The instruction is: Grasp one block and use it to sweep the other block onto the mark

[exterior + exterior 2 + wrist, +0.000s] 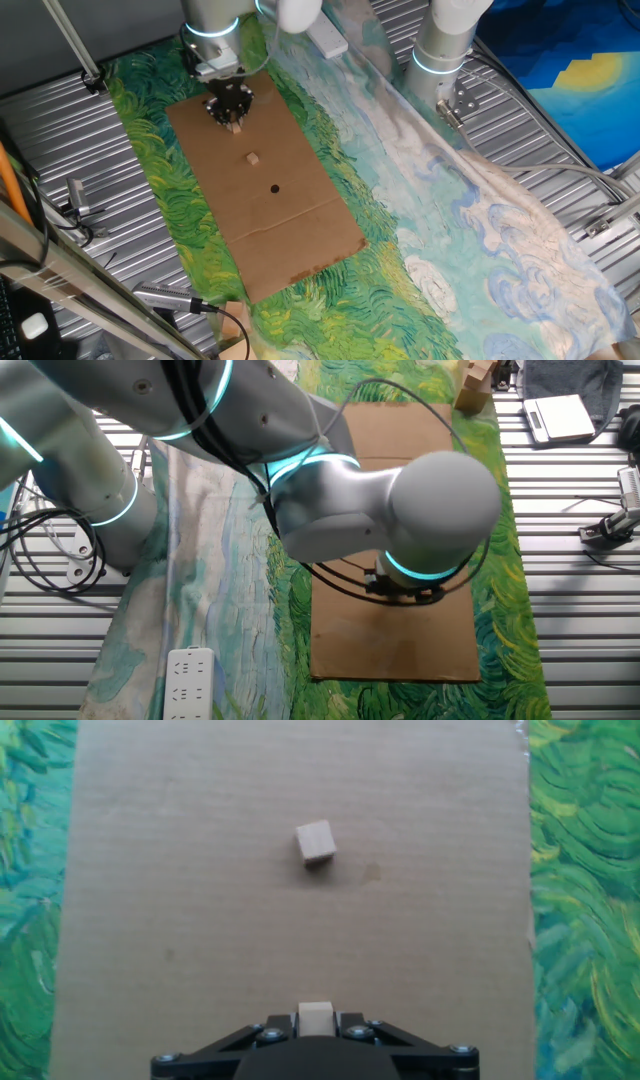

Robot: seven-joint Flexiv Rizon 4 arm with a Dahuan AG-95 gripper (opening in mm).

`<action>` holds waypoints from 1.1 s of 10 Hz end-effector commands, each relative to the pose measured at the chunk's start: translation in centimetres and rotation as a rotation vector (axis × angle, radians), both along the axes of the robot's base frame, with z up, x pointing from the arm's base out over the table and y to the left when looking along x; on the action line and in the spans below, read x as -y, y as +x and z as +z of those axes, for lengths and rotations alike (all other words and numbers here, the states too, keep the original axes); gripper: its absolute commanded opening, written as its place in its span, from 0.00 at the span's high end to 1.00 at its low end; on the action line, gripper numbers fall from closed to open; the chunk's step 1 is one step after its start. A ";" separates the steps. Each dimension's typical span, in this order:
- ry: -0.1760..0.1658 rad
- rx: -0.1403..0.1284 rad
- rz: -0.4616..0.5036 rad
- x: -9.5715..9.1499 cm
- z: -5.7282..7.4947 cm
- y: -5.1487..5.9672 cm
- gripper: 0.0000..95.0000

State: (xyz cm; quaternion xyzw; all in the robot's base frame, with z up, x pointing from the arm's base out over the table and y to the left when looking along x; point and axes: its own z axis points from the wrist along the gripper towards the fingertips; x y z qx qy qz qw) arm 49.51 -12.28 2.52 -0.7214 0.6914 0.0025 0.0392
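My gripper (235,122) hangs over the far end of the brown cardboard sheet (300,225), shut on a small tan block (236,127). In the hand view that held block (315,1017) shows between the black jaws at the bottom edge. A second tan block (252,159) lies loose on the cardboard a short way toward the sheet's middle, and the hand view shows it ahead of the fingers (316,842). Beyond it lies the mark (275,188), a small black dot on the cardboard. In the other fixed view the arm hides both blocks and the mark.
The cardboard lies on a painted green and blue cloth (420,200) over a ribbed metal table (60,130). A second arm's base (440,50) stands at the back right. A power strip (187,680), a scale (558,415) and wooden pieces (475,385) sit at the edges.
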 end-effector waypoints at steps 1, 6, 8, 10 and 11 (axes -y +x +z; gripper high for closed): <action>-0.032 -0.002 -0.001 -0.8 -0.6 0.1 1.00; -0.048 -0.013 -0.028 -4.0 0.7 0.1 1.00; -0.040 -0.019 -0.036 -5.0 0.5 0.3 1.00; -0.033 -0.019 -0.048 -6.1 0.0 0.3 1.00; -0.030 -0.020 -0.055 -6.9 -0.1 0.4 1.00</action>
